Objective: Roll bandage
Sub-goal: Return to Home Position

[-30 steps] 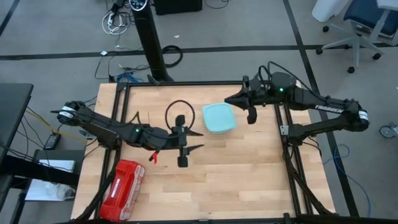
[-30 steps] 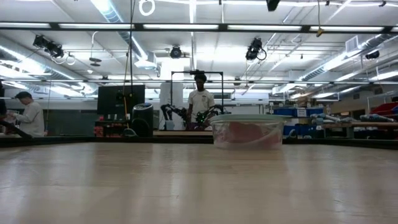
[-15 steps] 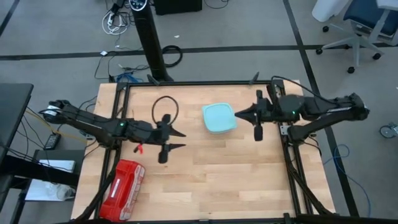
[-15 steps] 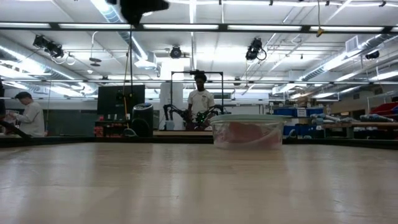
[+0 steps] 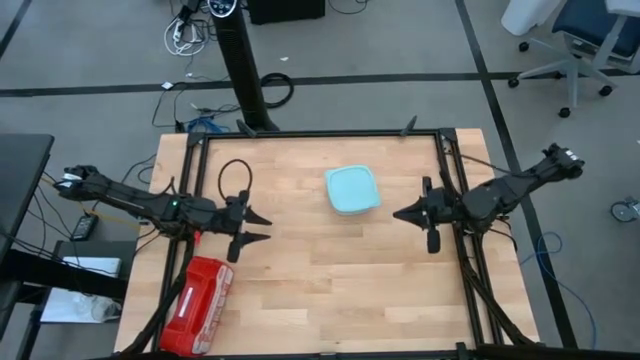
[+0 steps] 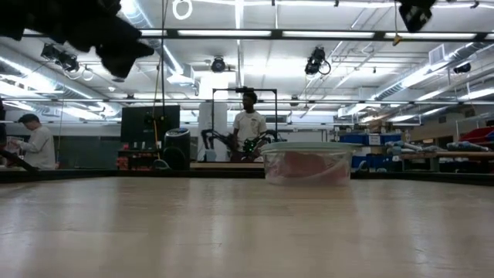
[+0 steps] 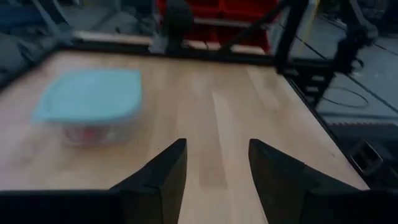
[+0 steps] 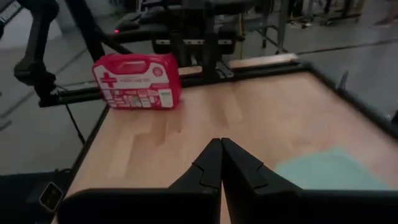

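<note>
The bandage [image 6: 302, 165] shows as a dusky pink mass through the clear wall of a lidded container [image 5: 352, 189], resting on its floor; it shows too in the left wrist view [image 7: 87, 132]. My left gripper [image 5: 266, 227] hangs open over the table's left part, pointing toward the container, nothing between its fingers [image 7: 214, 146]. My right gripper [image 5: 397, 214] hangs shut to the right of the container and nearer the front, holding nothing [image 8: 221, 144]. Both are well apart from the container.
The container has a teal lid [image 7: 90, 102] and stands at the table's far middle. A red plastic case with white marks [image 5: 197, 303] lies at the near left corner. Bare wood lies between the grippers. People and benches show beyond the table [image 6: 248, 123].
Both arms have drawn back from the container and sunk a little. My left gripper has gone toward the table's left edge, staying open. My right gripper has gone toward the right and near edges, still pointing left, staying shut. The container has kept its place.
</note>
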`<state>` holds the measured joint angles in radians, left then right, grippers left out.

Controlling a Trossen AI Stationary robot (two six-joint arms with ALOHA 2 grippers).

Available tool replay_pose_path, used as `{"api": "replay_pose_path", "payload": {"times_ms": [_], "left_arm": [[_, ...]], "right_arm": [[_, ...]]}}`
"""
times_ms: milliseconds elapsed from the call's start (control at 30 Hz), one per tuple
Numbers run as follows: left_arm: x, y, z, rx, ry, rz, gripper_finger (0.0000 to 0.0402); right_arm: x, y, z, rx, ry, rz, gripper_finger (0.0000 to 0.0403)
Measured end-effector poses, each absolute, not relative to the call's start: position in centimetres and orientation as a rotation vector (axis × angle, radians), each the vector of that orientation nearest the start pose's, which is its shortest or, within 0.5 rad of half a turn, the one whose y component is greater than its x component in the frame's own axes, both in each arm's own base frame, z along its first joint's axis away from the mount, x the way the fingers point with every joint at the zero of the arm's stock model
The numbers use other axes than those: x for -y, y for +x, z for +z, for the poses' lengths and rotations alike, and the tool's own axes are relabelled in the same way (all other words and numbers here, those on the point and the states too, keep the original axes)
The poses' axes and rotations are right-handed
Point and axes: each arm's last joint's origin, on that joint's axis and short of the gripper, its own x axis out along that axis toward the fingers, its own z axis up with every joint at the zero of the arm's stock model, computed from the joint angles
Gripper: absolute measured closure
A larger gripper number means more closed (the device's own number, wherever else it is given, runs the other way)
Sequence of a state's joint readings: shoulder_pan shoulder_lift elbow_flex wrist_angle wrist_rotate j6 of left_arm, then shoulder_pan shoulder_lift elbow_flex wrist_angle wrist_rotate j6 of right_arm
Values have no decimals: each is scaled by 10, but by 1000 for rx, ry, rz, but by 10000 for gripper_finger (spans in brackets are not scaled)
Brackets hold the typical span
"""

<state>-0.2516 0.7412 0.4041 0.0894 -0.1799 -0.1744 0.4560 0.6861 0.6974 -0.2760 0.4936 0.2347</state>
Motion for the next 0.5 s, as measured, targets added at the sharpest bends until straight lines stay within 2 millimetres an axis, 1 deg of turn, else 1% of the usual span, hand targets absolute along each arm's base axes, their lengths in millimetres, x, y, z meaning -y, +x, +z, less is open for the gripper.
{"api": "replay_pose_path", "payload": {"times_ms": [100, 233, 333, 433, 500], "left_arm": [[37, 161, 220, -282, -133, -73, 225], [36, 157, 206, -324, -121, -69, 225], [34, 157, 200, -339, -106, -8, 225], [32, 157, 198, -339, -95, 57, 225], [31, 157, 199, -324, -97, 66, 225]], "right_arm": [[-55, 134, 282, -204, 180, -44, 395], [-55, 126, 255, -209, 275, 4, 395], [-55, 123, 244, -238, 309, 31, 396], [-55, 123, 236, -255, 286, 37, 395], [-55, 123, 232, -268, 259, 37, 394]]}}
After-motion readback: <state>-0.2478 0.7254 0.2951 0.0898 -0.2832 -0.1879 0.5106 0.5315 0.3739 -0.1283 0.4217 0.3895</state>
